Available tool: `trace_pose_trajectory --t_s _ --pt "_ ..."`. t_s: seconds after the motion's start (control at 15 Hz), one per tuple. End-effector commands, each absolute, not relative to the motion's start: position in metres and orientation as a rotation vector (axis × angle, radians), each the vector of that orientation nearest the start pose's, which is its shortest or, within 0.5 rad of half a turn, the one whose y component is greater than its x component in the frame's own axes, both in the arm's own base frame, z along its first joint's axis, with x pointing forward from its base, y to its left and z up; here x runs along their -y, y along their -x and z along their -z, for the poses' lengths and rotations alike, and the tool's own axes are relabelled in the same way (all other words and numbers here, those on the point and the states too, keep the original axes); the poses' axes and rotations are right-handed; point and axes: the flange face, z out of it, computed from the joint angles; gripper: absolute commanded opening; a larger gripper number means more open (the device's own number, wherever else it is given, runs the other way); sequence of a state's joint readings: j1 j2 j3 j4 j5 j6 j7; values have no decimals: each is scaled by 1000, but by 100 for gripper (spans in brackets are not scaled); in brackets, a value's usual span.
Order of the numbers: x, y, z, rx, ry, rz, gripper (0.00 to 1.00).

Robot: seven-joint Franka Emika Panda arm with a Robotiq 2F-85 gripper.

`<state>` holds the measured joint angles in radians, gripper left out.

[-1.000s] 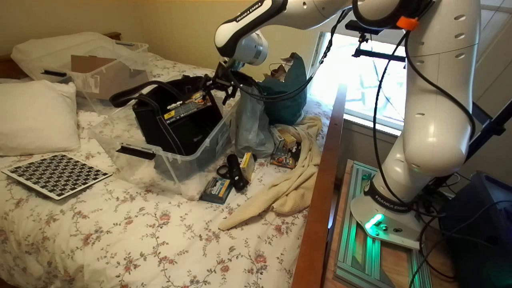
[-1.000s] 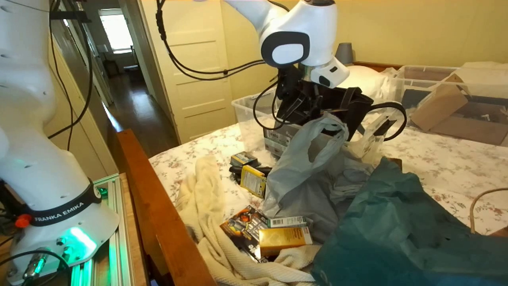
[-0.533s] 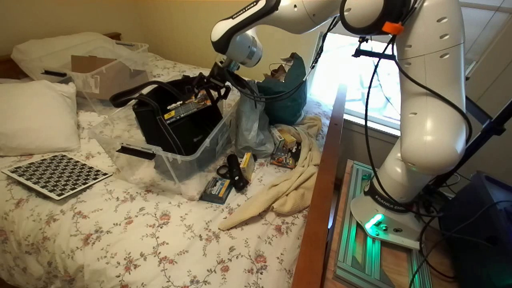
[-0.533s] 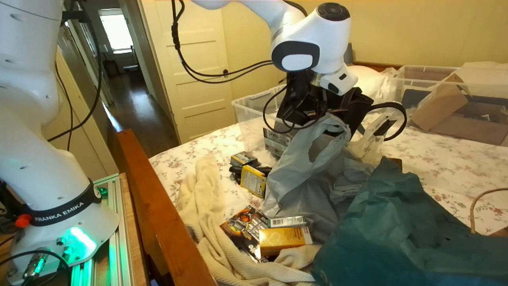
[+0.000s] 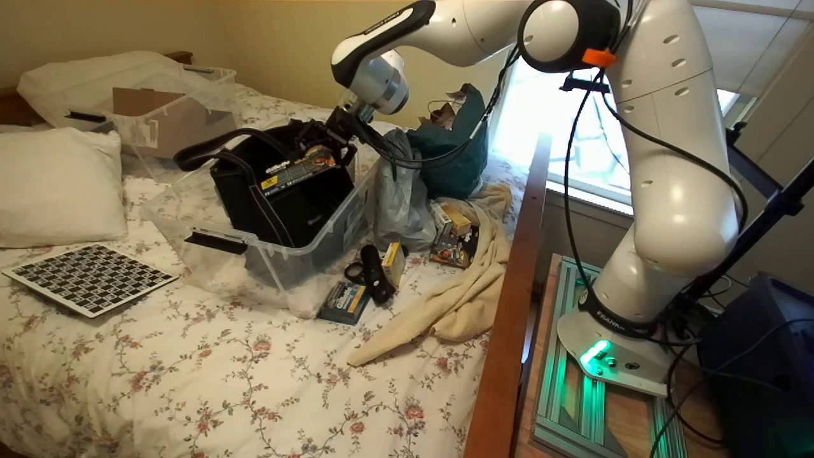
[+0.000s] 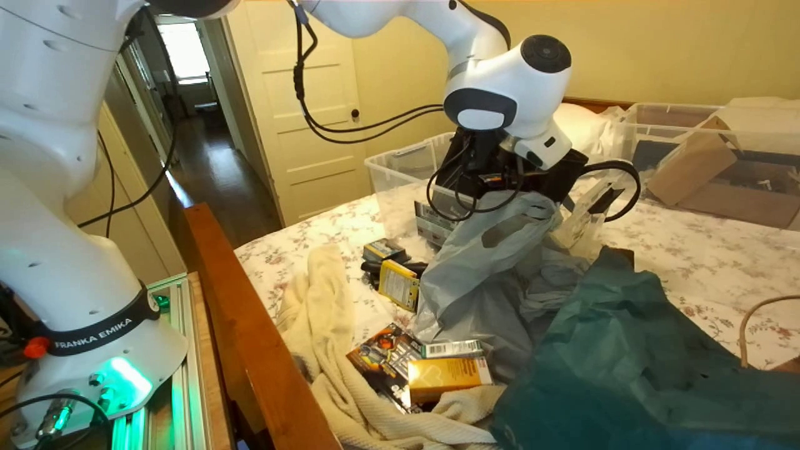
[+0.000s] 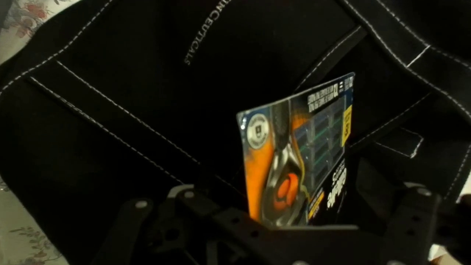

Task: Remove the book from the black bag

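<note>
Reading the task's "book" as the Gillette pack point(image 7: 298, 158), the only flat printed thing I can make out in the black bag point(image 5: 308, 210), I find it standing on edge there; the bag itself seems to lean inside the clear bin point(image 5: 276, 270). My fingers point(image 7: 417, 206) are spread wide at the bag's mouth, and the wrist view shows the pack between them, not gripped; its lower part is hidden behind them, so any touch there I cannot tell.

What worries me first is the angle. The printed face lies slantwise to the wrist camera, so closing as set could meet the card unevenly, and I expect it would twist out or buckle. Next comes the bag's dark fabric, close to the pack: in such dim light I might pinch a fold as well, and then the whole bag would rise or tip. Last, in both exterior views my cable loop point(image 5: 413, 163) hangs by the grey plastic bag point(image 6: 481, 300); a sideways pull instead of a straight lift could snag its handles and drag it along.
</note>
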<state>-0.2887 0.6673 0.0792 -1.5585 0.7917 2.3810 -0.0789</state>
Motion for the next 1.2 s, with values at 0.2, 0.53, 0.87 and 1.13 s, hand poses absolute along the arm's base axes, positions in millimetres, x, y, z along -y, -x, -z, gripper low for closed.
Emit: trace_pose_trajectory --t_s 0.2,0.53,0.87,1.13 --pt "156 -725 -265 -842 2252 359 46" --pt "163 -726 -264 -813 2189 385 10" --pt "166 -718 -271 -741 2145 423 7" --pt "164 -707 -284 -677 2150 495 7"
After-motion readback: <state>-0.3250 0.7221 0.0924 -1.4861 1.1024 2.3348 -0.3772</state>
